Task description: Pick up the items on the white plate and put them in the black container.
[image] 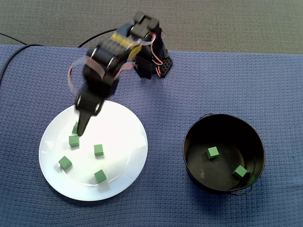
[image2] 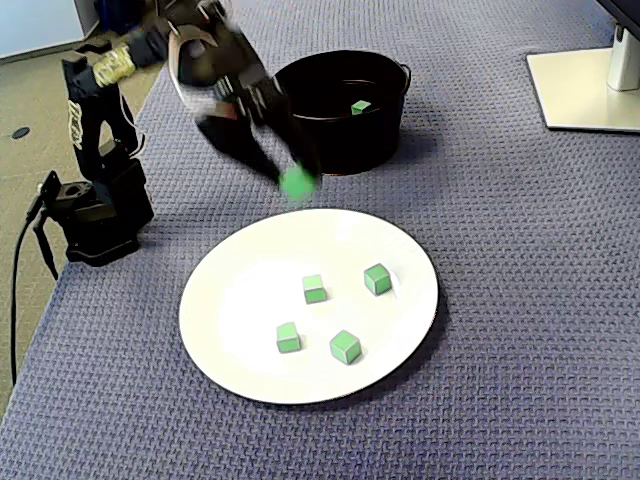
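Black two-finger gripper (image2: 290,174): clenched on small green cube (image2: 298,183); a weak hold risked dropping it short of the round black metal pot (image2: 385,140).

The black arm (image: 102,64) bends down toward the left of a fixed view, motion-blurred, its fingers (image2: 262,158) pinched on a small green cube (image2: 297,182).
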